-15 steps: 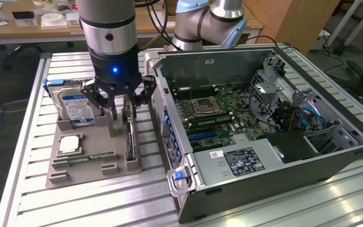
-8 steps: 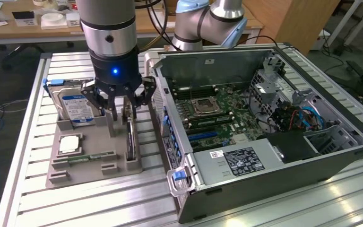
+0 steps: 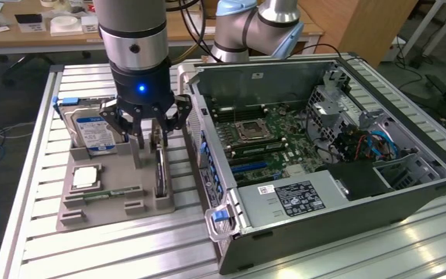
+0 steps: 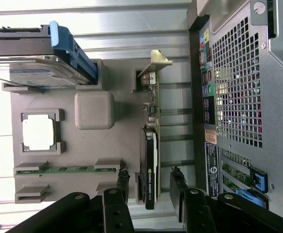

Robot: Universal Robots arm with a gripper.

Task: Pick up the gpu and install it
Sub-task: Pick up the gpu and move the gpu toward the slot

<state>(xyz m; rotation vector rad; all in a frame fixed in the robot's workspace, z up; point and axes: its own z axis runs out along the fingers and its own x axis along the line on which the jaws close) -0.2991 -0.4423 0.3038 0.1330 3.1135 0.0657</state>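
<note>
The gpu is a thin black card with a silver end bracket. It stands on edge in a slot of the grey holder, on the side closest to the computer case. In the exterior view the gpu is just under my gripper, which hangs straight down over it. In the wrist view my gripper is open and straddles the card's black end. One of its fingers stands on each flat side, with a small gap to the card.
The grey holder also carries a blue-labelled hard drive, a square processor and a green memory stick. The open computer case lies at the exterior view's right, close to the holder. A second arm stands behind it.
</note>
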